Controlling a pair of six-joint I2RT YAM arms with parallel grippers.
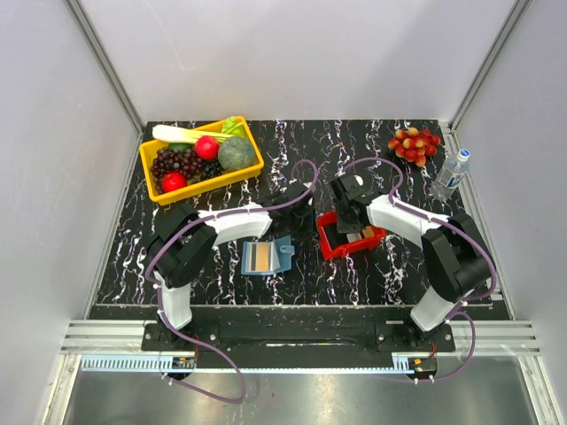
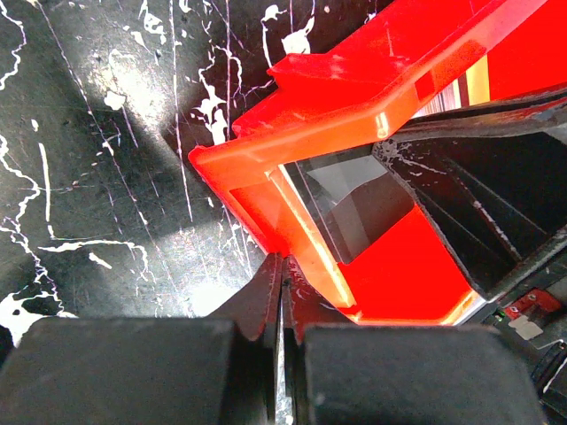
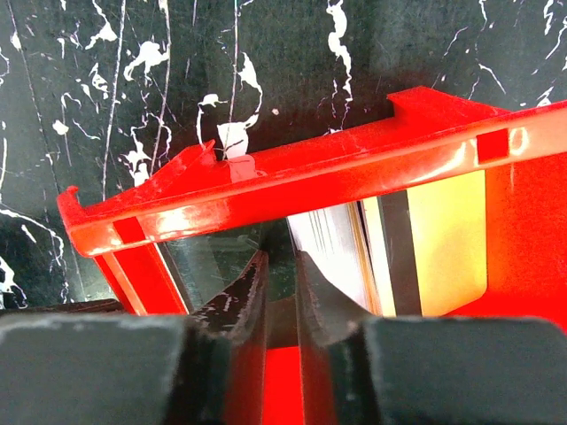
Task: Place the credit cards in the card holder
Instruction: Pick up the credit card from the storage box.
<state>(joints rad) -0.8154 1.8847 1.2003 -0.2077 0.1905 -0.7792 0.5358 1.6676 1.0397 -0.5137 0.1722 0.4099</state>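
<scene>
The steel-blue card holder (image 1: 282, 252) lies open on the black marbled table, with a tan card (image 1: 260, 256) in it. The red tray (image 1: 330, 248) to its right holds credit cards (image 1: 361, 235): a dark grey card (image 3: 208, 266) leaning at the left, then white cards (image 3: 328, 248) and a tan-gold one (image 3: 447, 235). My right gripper (image 1: 344, 221) (image 3: 282, 257) reaches into the tray. Its fingers are a narrow gap apart, with the dark card's surface showing between them. My left gripper (image 1: 304, 208) (image 2: 282, 261) is shut and empty at the tray's (image 2: 266, 168) outer left corner.
A yellow bin (image 1: 252, 168) of toy fruit and vegetables stands at the back left. A cluster of red berries (image 1: 414, 144) and a water bottle (image 1: 450, 174) stand at the back right. White walls close in the table on three sides.
</scene>
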